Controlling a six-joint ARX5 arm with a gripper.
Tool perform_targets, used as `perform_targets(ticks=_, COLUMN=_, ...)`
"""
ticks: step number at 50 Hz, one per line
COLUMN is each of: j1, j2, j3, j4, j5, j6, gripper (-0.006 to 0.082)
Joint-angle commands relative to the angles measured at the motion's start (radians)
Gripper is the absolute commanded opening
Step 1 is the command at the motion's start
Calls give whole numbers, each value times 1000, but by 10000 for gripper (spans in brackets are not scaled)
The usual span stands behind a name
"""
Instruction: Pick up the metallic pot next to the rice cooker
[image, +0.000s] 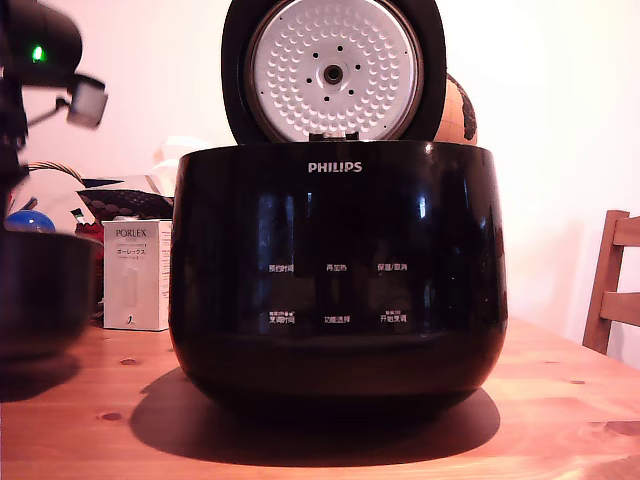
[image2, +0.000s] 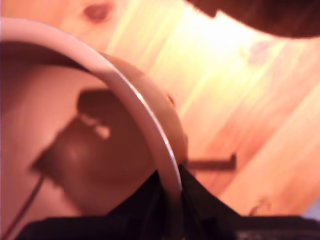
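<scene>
The rice cooker (image: 335, 270), big, glossy black and marked PHILIPS, fills the middle of the exterior view with its lid (image: 333, 70) raised, showing the white dimpled plate. The metallic pot (image: 40, 295), dark and much smaller, is at the exterior view's left edge, partly cut off. In the blurred wrist view its pale rim (image2: 135, 95) curves down between my two dark fingers (image2: 200, 205). One finger is inside the pot and one outside. My gripper (image2: 170, 192) is shut on the rim. I cannot tell whether the pot rests on the table.
The arm's dark body (image: 30, 50), with a green light, hangs above the pot. A white PORLEX box (image: 137, 275) stands behind, between pot and cooker. The wooden table (image: 560, 400) stretches to the exterior view's right, where a wooden chair (image: 612, 290) stands.
</scene>
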Motion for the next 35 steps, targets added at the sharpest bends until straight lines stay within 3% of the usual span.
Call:
perform_targets(ticks=1, j1=-31, j2=-5, j3=80, j4=-13, j5=-21, j6=-28, gripper=-20)
perform_targets(ticks=16, j1=-127, j2=-8, j3=284, j4=-180, j5=-71, j6=-114, gripper=-20)
perform_targets(ticks=35, j1=-148, j2=-40, j3=296, j4=-180, j5=-87, j6=-132, gripper=-20)
